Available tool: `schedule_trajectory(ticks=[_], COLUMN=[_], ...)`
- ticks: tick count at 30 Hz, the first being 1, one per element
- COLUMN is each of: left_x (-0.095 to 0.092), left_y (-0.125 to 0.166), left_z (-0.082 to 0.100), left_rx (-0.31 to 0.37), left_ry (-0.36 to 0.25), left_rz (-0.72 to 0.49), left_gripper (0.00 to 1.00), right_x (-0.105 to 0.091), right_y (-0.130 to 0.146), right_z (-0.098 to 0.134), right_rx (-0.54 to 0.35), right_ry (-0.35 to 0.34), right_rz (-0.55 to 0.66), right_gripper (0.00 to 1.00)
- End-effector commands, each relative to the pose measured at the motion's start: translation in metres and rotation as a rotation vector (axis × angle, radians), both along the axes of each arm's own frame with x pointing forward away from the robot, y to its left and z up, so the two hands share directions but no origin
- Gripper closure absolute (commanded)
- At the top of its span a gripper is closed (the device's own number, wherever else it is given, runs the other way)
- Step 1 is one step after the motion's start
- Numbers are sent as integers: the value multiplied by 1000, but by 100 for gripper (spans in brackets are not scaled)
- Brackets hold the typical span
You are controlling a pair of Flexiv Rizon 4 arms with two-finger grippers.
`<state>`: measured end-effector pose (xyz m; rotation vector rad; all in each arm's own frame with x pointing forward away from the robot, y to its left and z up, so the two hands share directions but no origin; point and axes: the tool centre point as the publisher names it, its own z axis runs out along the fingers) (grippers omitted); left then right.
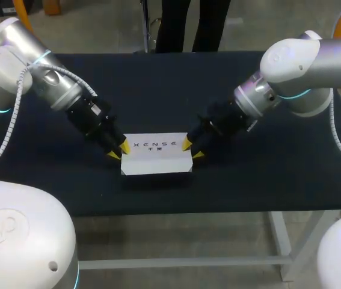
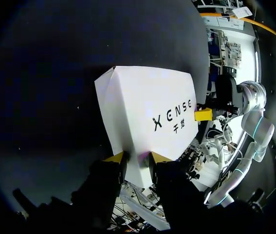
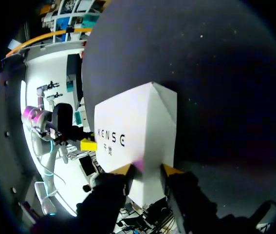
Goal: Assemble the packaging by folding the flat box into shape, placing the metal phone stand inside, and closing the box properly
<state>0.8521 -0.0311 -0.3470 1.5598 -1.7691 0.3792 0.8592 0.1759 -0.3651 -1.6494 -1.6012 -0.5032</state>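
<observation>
A white box [image 1: 156, 155] with dark print on its top lies folded into shape near the front middle of the black table [image 1: 266, 180]. My left gripper [image 1: 119, 150] holds its left end and my right gripper [image 1: 190, 150] its right end. In the left wrist view the box [image 2: 147, 107] has its near end between the two yellow tips of the left gripper [image 2: 137, 158], which is part open around it. Ahead of the right gripper [image 3: 147, 170], the box [image 3: 135, 129] is clamped the same way. No metal phone stand shows in any view.
The dark tabletop around the box carries nothing else that I can see. The table's front edge [image 1: 176, 212] runs just below the box. Both arms slant in from the back corners.
</observation>
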Motion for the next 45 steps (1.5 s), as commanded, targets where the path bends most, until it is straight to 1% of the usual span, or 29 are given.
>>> schedule_trajectory(ticks=[1,18,27,45], left_x=[7,7,6,5], left_y=[-16,-12,-10,-4], left_z=[1,0,1,2], left_rx=[-2,0,0,-2], left_ry=[23,51,53,57], left_rz=[-18,-13,-6,13], left_gripper=[69,69,71,70], right_x=[5,7,8,8], right_y=[18,12,8,0], right_z=[0,0,1,1], right_rx=[2,0,-2,-9], right_ry=[16,35,44,51], right_rz=[16,26,28,20], right_gripper=[60,59,60,59])
